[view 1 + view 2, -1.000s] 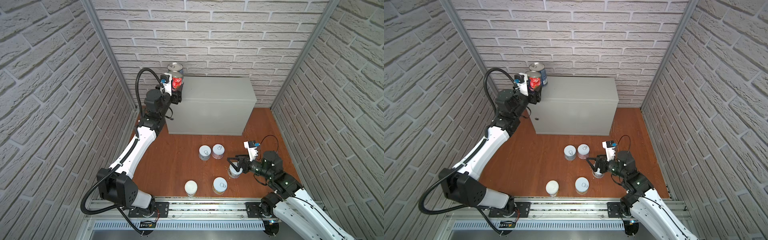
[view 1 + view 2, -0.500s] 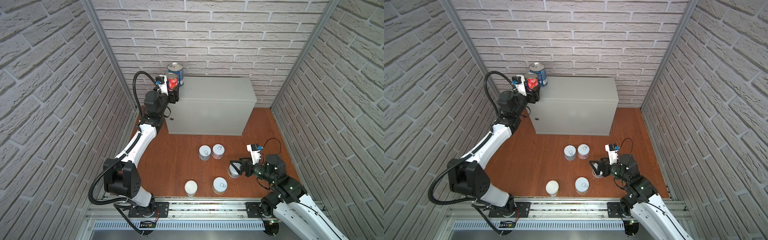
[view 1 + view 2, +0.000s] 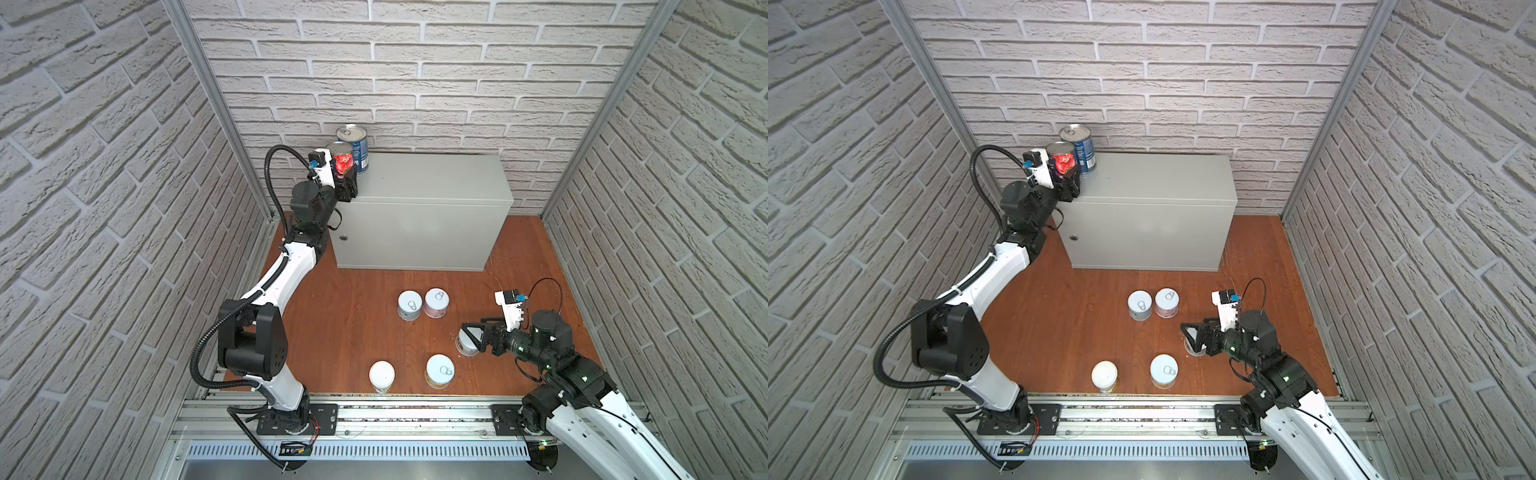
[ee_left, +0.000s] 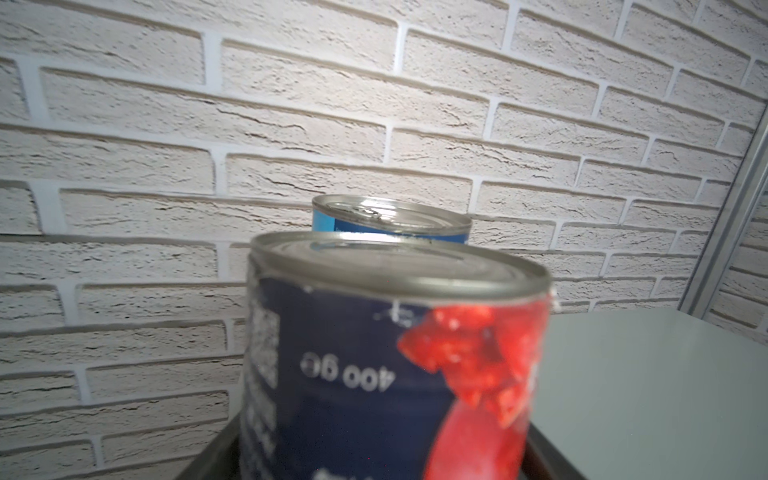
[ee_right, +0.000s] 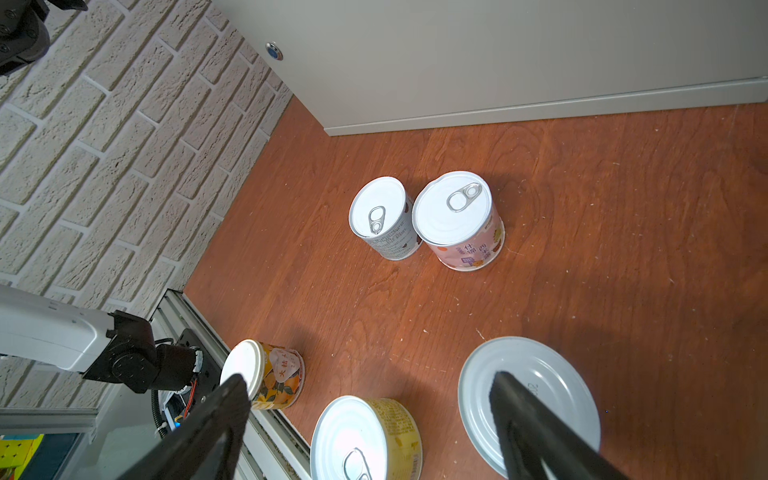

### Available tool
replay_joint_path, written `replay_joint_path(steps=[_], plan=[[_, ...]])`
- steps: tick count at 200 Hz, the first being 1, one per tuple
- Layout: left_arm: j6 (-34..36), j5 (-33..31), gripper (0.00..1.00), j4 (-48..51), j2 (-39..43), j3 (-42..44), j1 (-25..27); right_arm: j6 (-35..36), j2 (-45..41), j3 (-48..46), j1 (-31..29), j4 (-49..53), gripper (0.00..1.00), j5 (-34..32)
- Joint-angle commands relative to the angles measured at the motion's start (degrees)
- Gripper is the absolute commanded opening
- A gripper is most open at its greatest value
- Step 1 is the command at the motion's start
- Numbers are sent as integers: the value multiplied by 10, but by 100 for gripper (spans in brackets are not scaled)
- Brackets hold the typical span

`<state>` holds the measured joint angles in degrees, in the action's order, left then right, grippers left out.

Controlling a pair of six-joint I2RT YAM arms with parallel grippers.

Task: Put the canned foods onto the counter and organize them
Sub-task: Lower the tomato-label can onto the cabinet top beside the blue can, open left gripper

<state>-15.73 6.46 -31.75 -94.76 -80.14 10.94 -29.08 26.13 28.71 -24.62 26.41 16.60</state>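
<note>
The dark tomato can [image 3: 341,160] is at the front left corner of the grey counter [image 3: 424,183], and my left gripper [image 3: 345,179] is shut on it. It fills the left wrist view [image 4: 374,353]. Just behind it the blue can [image 3: 356,146] stands on the counter. My right gripper [image 3: 471,337] hangs open low over the floor, one finger [image 5: 523,415] above a pale can end [image 5: 528,399]. Several short white-lidded cans stand on the floor: a pale blue one [image 5: 382,218] touching a pink one [image 5: 457,220], and two yellow ones [image 5: 266,374] [image 5: 365,440].
Brick walls close in the left, back and right. A metal rail [image 3: 395,411] runs along the front edge of the wooden floor [image 3: 353,316]. The counter's front carries a small round lock [image 3: 343,237]. Most of the counter top to the right of the two cans is bare.
My left gripper has carried the tomato can a little left and back, closer to the blue can, and its elbow has swung. The right gripper stays open over the same can.
</note>
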Motion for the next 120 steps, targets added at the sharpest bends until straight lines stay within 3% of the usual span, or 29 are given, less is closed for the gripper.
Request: replay_joint_path(steps=[1,7,17,34,120], plan=[[-7,8,54,-74,-5,-13,-1,8,1,15,-3,-11,92,-6],[-6,8,59,-75,-6,-10,-2,8,3,15,-3,-13,92,-5],[0,7,78,-75,-3,-5,0,8,6,16,-3,-15,92,-4],[15,2,98,-74,7,11,4,9,13,18,-3,-16,92,-1],[58,-79,98,-63,106,120,18,17,41,28,-3,-33,92,15]])
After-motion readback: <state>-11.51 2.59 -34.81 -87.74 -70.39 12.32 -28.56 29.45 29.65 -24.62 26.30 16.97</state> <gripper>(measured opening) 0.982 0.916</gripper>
